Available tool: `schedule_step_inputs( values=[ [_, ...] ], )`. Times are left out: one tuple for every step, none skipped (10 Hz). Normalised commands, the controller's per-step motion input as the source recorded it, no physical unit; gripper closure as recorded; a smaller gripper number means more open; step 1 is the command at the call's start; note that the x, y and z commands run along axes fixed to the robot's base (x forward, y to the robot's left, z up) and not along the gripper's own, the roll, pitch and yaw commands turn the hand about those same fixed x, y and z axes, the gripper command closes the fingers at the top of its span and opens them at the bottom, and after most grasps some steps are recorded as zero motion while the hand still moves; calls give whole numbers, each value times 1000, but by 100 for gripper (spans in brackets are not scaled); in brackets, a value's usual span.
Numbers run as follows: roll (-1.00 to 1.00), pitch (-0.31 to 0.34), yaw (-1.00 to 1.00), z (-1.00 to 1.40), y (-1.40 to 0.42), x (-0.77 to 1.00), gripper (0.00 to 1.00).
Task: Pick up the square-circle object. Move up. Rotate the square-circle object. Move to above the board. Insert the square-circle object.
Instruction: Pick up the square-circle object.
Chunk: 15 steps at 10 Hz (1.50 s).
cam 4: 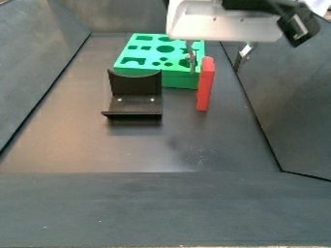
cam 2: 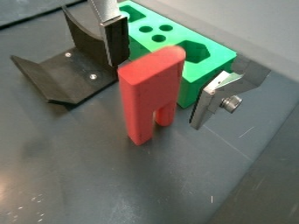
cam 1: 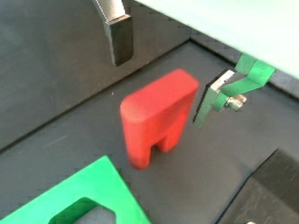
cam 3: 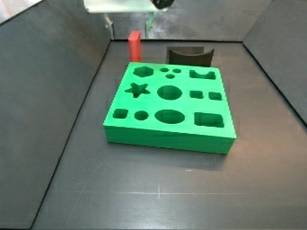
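Observation:
The square-circle object (cam 1: 158, 118) is a small red block standing upright on the dark floor, next to the board's edge; it shows in both wrist views (cam 2: 149, 92) and both side views (cam 3: 135, 45) (cam 4: 204, 85). The board (cam 3: 168, 103) is a large green slab with many cut-out holes, also seen in a wrist view (cam 2: 176, 44) and a side view (cam 4: 149, 53). My gripper (cam 1: 170, 70) (cam 2: 166, 70) (cam 4: 218, 56) is open, with one finger on each side of the block's top. The fingers (cam 1: 117, 39) do not touch it.
The dark fixture (cam 2: 65, 61) stands on the floor beside the board and near the block, also in both side views (cam 3: 189, 56) (cam 4: 132, 97). Dark sloping walls (cam 3: 72, 81) enclose the floor on both sides.

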Motion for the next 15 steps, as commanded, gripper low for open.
schedule_step_inputs(
  values=[
    [-86,-10,-51,-391,-109,0,0],
    [-101,0,-11,-360,-74,0,0],
    [-97,0,-11,-334,-71,0,0],
    [-54,14,-54,-269,-97,97,0],
    [-39,69,-186,-137,-60,286,0],
    [-7,0,0,0,0,0,0],
    [0,0,0,0,0,0,0],
    [0,0,0,0,0,0,100],
    [0,0,0,0,0,0,100],
    [0,0,0,0,0,0,100],
    [0,0,0,0,0,0,100],
    [0,0,0,0,0,0,100],
    [0,0,0,0,0,0,100],
    [0,0,0,0,0,0,100],
    [0,0,0,0,0,0,100]
  ],
)
